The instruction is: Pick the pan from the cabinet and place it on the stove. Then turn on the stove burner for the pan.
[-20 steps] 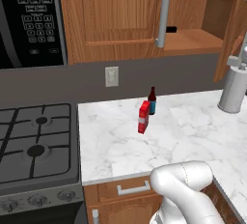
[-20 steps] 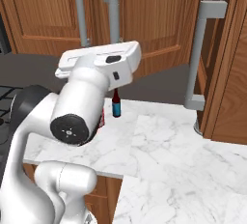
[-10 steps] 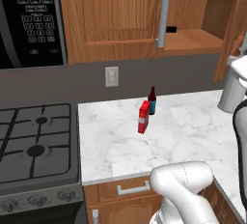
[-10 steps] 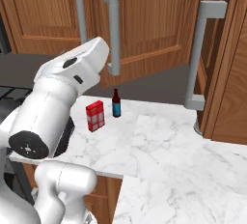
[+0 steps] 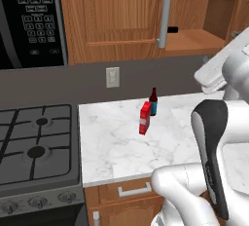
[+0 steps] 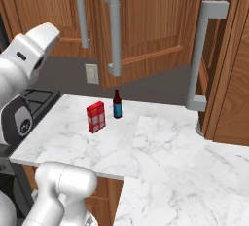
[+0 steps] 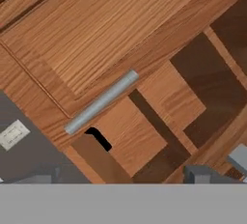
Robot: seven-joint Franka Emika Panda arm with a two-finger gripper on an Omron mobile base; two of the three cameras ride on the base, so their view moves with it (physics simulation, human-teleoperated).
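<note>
We see the cabinet (image 5: 121, 15) of brown wood grain on the wall above the counter, its panelled doors fitted with long vertical silver bar handles. One door stands open, baring a wooden shelf. At that shelf's left edge, just behind the door's handle, a short black tip (image 5: 172, 29) pokes out, likely the pan's handle; its bowl is hidden. The stove (image 5: 34, 147), dark grey with black grates, abuts the counter's left edge, small grey knobs along its front. The stove burner (image 5: 35, 152) sits near the front, bare.
</note>
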